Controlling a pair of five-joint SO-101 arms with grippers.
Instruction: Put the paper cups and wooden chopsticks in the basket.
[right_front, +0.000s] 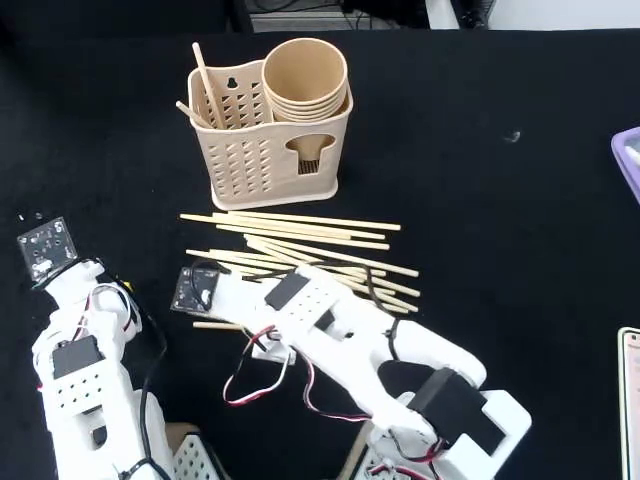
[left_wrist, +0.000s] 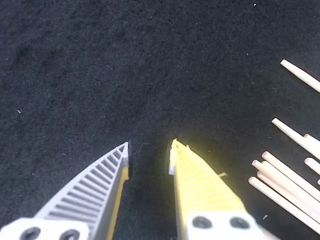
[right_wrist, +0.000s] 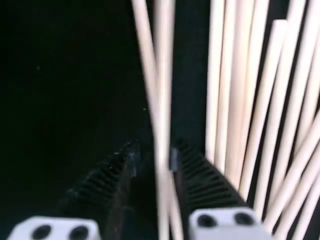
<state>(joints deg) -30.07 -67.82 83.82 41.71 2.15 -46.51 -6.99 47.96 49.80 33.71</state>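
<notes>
While the right arm (right_front: 340, 335) stretches low over the table (right_front: 500, 220), its tool (right_wrist: 152, 152) straddles two chopsticks (right_wrist: 163, 75), unclenched. The left tool (left_wrist: 150, 150) hangs released above the table

Far middle: beige perforated plastic basket (right_front: 268, 150)
Inside it: stacked brown paper cups (right_front: 305, 75) right, two upright wooden chopsticks (right_front: 205, 80) left
Before it: loose chopstick pile (right_front: 300, 245) on black table (right_front: 480, 200)
</notes>
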